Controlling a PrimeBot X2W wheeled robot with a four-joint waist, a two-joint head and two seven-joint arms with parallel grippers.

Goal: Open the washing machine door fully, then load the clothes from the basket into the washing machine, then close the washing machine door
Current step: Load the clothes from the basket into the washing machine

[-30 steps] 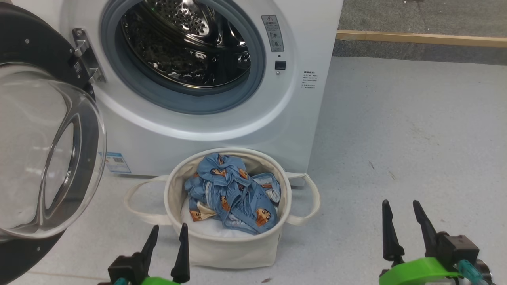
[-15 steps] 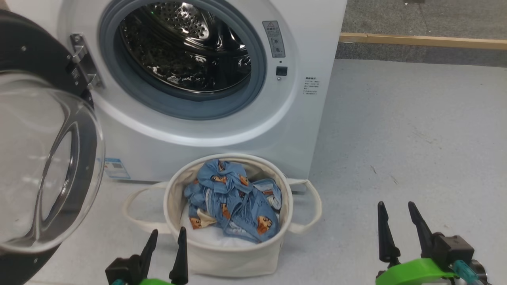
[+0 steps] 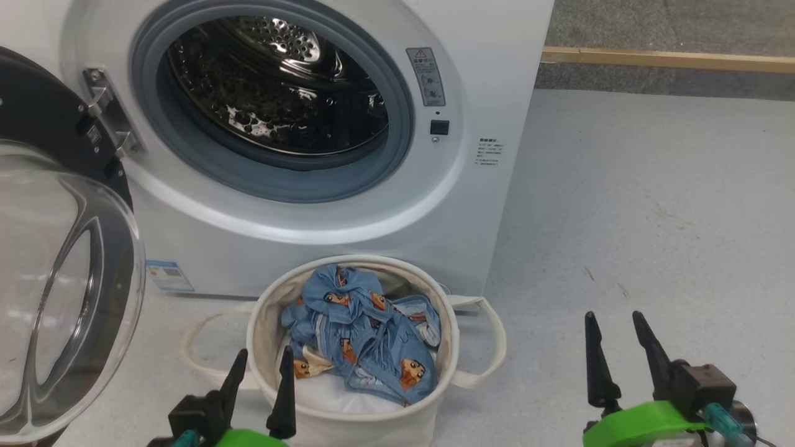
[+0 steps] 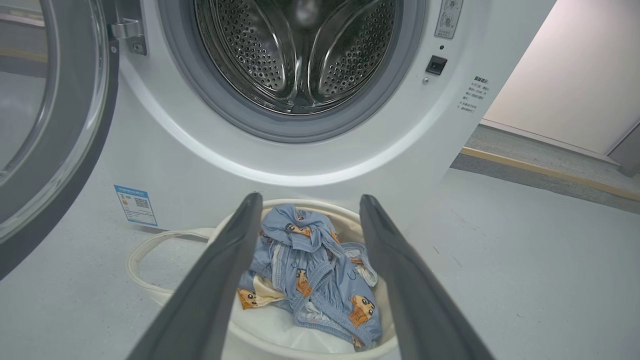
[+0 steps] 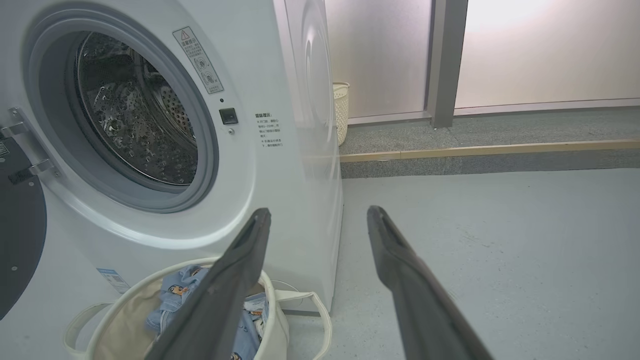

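Note:
The white washing machine (image 3: 484,93) stands ahead with its steel drum (image 3: 273,87) exposed. Its black-rimmed glass door (image 3: 56,298) hangs swung out at the left. The cream basket (image 3: 354,428) sits on the floor against the machine's front, holding light blue bear-print clothes (image 3: 366,341) over a white liner. My left gripper (image 3: 264,359) is open just near the basket's front-left rim, nothing between its fingers. In the left wrist view the clothes (image 4: 310,265) lie between the open fingers (image 4: 220,280). My right gripper (image 3: 612,321) is open over bare floor, right of the basket.
Grey floor (image 3: 652,205) spreads to the right of the machine, ending at a wooden strip (image 3: 671,60). In the right wrist view a pale perforated bin (image 5: 341,112) stands behind the machine by a frosted wall. A blue label (image 3: 164,276) sits low on the machine's front.
The whole head view has shifted: the machine and basket now sit lower and slightly left in the picture, so the camera moved. Both grippers stay open and hold roughly the same places.

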